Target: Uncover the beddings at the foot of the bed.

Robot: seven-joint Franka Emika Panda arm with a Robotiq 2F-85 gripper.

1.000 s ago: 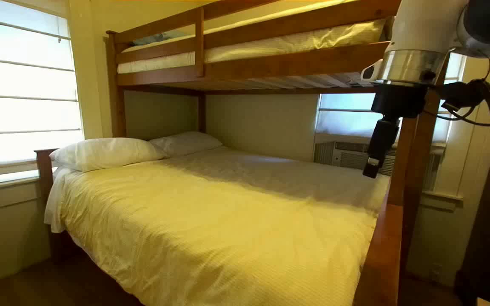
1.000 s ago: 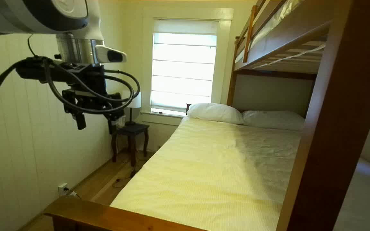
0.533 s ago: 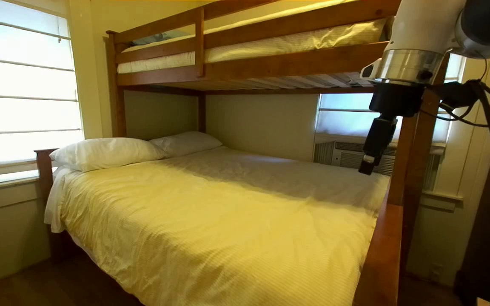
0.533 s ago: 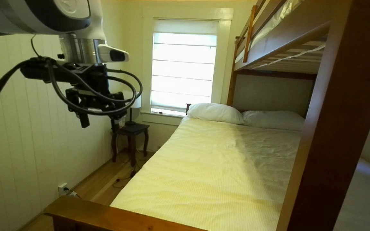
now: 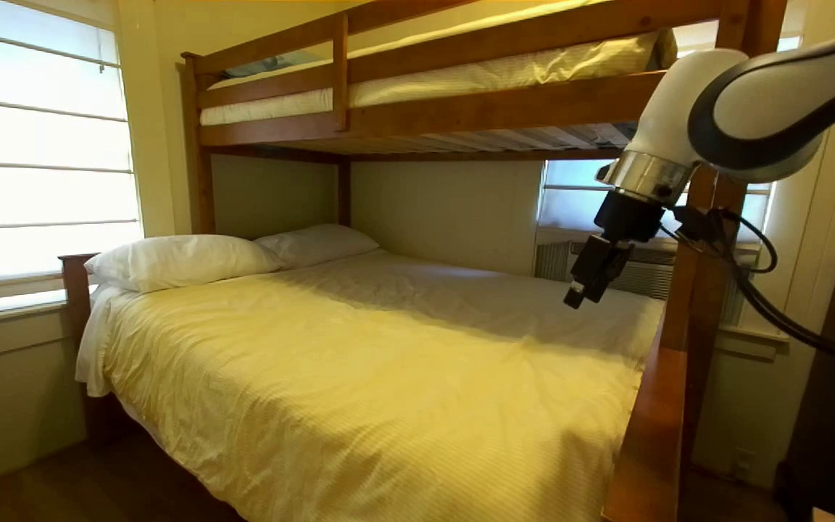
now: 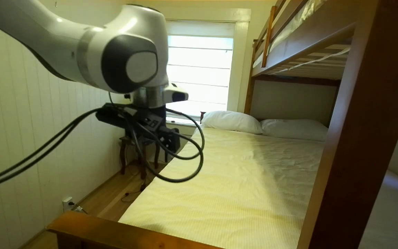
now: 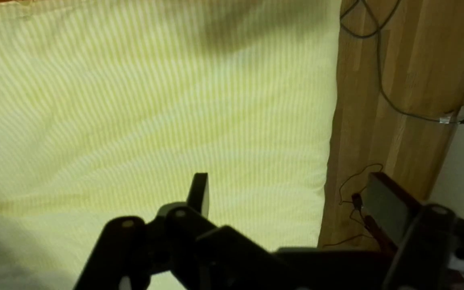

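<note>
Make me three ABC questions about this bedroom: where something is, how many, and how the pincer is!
1. Where does the large pale yellow striped fabric blanket lie?
A) on the floor
B) over the window
C) across the brown wooden lower bunk

2. How many plump white fabric pillows lie on that bunk?
A) two
B) four
C) none

3. How is the black two-fingered pincer?
A) shut on a pillow
B) open
C) shut on the blanket

1 C: spread there in both exterior views.
2 A: side by side in both exterior views.
3 B: its fingers wide apart in the wrist view.
</note>
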